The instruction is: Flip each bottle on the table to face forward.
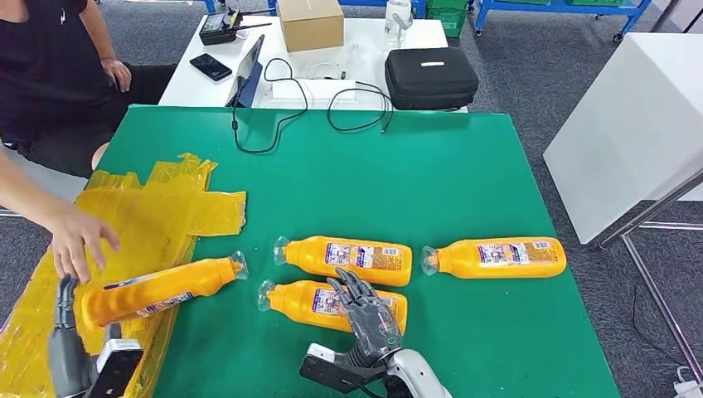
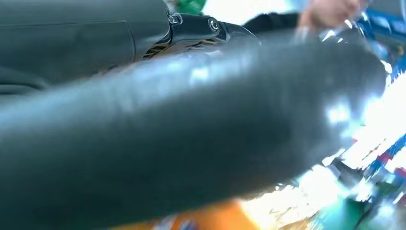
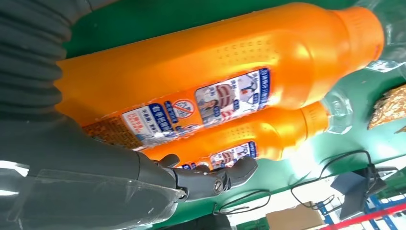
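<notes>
Right hand (image 1: 367, 319) lies fingers spread over the nearest bottle (image 1: 305, 303), beside its neighbour (image 1: 348, 259); pressing could roll it away. Left hand (image 1: 68, 332) is open beside another bottle (image 1: 157, 288). Right wrist view: both labels showing.

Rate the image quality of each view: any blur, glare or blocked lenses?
Head view: sharp and evenly lit, four bottles and the right robot hand readable. Left wrist view: badly blurred, the left robot hand smeared across the lens, blown-out glare at one edge. Right wrist view: the nearest bottle is crisp, its label legible, with bright sheen on the plastic.
</notes>
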Controlling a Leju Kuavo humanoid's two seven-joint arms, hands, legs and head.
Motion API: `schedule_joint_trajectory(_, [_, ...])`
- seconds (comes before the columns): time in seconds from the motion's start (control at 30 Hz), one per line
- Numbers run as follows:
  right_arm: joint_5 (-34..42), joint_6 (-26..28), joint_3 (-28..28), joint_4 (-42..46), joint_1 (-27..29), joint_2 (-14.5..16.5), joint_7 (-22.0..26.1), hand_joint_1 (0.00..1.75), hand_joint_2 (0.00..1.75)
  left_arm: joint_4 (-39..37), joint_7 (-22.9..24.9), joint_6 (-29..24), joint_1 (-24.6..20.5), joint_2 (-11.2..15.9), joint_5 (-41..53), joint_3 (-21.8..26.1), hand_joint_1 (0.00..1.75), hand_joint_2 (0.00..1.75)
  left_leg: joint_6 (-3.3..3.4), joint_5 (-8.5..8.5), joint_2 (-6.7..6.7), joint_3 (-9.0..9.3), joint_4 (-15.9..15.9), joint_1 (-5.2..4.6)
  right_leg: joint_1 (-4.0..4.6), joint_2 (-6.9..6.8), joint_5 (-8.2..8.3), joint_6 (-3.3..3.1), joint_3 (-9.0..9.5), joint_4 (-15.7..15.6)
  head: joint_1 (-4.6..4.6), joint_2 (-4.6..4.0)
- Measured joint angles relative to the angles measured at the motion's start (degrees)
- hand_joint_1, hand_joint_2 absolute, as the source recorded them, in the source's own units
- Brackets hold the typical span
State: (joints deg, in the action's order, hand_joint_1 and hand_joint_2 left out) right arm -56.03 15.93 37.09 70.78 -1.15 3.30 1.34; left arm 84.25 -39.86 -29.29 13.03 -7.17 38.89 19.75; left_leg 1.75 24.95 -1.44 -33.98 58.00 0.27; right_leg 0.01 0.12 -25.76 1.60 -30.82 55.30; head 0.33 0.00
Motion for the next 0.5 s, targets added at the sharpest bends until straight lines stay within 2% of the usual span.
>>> schedule_joint_trajectory(0.07, [-1.6,-0.1,0.1,0.6,0.2,-0.4,-1.0,0.0,1.75,3.4,-0.1,2.5,1.0,-0.3,-4.0,0.2,0.0,0.0,0.0,0.0,0.0,-0.01,0.0,0.01,0.01,0.0,0.0,-0.01,0.0,0.0,0.02,0.0])
schedule_joint_trajectory(0.13, [-4.0,-0.4,0.3,1.4,0.6,-0.8,-2.4,0.0,1.75,8.6,-0.2,6.2,2.5,-0.7,-13.1,0.2,0.0,0.0,0.0,0.0,0.14,-0.03,0.0,0.02,0.03,0.06,0.01,-0.01,-0.01,0.0,0.02,0.0])
schedule_joint_trajectory(0.27, [-7.4,-2.6,1.0,3.4,1.4,-1.5,-5.3,0.0,1.75,20.5,-0.3,17.0,4.9,-2.5,-27.7,2.1,0.0,0.0,0.0,0.0,0.15,-0.03,0.0,0.02,0.04,0.09,0.01,-0.01,-0.02,0.0,0.0,0.0])
schedule_joint_trajectory(0.33, [-8.5,-3.9,1.5,4.0,1.5,-1.8,-6.7,0.0,1.75,25.6,-0.4,24.2,5.5,-4.6,-31.8,4.3,0.0,0.0,0.0,0.0,0.11,-0.03,0.0,0.02,0.04,0.09,0.01,-0.01,-0.01,0.0,0.01,0.0])
schedule_joint_trajectory(0.4, [-9.5,-4.9,1.9,4.4,1.7,-2.1,-7.7,0.0,1.75,29.6,-0.4,29.1,5.7,-6.8,-33.9,6.6,0.0,0.0,0.0,0.0,0.13,-0.03,0.0,0.0,0.03,0.09,0.01,-0.01,-0.01,0.0,0.01,0.0])
schedule_joint_trajectory(0.5, [-9.9,-5.2,2.4,4.8,1.9,-2.5,-8.2,0.0,1.75,33.3,-0.4,30.7,5.8,-8.8,-34.6,8.9,0.0,0.0,0.0,0.0,0.14,-0.02,0.0,-0.01,0.02,0.09,0.01,-0.01,-0.01,0.0,0.0,0.0])
